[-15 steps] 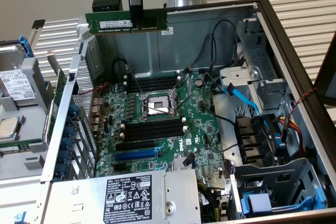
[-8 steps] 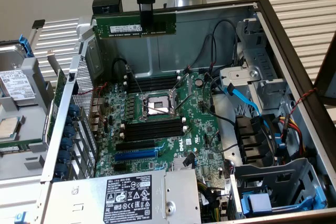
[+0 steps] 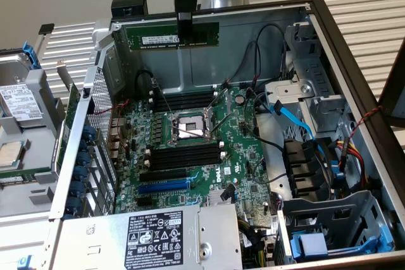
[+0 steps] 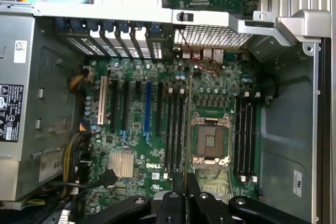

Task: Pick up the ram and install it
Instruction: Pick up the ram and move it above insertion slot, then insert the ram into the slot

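The gripper (image 3: 184, 32) is clenched on the middle of the ram (image 3: 152, 37), a flat green stick held level near the far edge of the open grey metal case (image 3: 190, 71).

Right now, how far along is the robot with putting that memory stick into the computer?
Done: the long, thin green circuit-board ram stick is picked up. In hand: the black fingers are shut on its middle, holding it level above the open grey metal computer case. Left: seating it; the long black memory slots beside the processor socket are empty.
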`<state>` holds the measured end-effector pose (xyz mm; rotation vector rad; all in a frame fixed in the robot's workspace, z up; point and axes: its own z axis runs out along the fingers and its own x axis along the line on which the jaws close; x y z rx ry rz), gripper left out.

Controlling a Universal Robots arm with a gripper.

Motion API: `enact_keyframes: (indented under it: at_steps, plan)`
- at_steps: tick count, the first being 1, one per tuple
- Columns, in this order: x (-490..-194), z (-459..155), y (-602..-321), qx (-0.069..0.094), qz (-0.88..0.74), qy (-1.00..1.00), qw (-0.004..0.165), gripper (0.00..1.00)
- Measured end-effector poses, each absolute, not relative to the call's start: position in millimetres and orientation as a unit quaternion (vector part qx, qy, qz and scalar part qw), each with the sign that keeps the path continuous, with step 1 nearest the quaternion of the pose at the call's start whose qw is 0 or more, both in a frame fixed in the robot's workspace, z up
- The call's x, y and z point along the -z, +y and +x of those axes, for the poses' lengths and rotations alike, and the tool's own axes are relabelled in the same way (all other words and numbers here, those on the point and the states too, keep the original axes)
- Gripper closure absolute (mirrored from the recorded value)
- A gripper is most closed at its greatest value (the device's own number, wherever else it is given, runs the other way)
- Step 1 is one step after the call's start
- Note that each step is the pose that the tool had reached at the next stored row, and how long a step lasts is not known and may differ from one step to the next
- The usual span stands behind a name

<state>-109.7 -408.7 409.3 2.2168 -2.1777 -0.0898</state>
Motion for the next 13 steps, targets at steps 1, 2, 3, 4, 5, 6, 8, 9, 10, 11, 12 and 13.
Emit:
enact_keyframes:
  at_steps: [1, 2, 3, 4, 5, 6, 8, 9, 10, 11, 12, 13]
  plan:
    - [-407.4, -109.6, -407.0, 0.029, 0.713, -0.700, 0.016, 0.87]
    - [-405.6, -109.6, -405.1, 0.030, 0.713, -0.700, 0.016, 0.87]
    - [-403.8, -109.6, -403.2, 0.030, 0.713, -0.700, 0.015, 0.87]
    - [-402.0, -109.6, -401.5, 0.030, 0.713, -0.700, 0.015, 0.87]
    - [-400.1, -109.6, -399.8, 0.030, 0.713, -0.700, 0.015, 0.87]
    - [-398.3, -109.6, -398.4, 0.030, 0.713, -0.700, 0.015, 0.87]
    - [-394.7, -109.6, -396.3, 0.031, 0.713, -0.700, 0.015, 0.87]
    - [-392.9, -109.6, -395.6, 0.031, 0.713, -0.700, 0.014, 0.87]
    - [-391.0, -109.6, -395.5, 0.031, 0.713, -0.700, 0.014, 0.87]
    - [-389.2, -109.6, -395.4, 0.031, 0.713, -0.700, 0.014, 0.87]
    - [-387.5, -109.5, -395.4, 0.031, 0.713, -0.700, 0.014, 0.87]
    - [-385.7, -109.6, -395.4, 0.031, 0.713, -0.700, 0.014, 0.87]
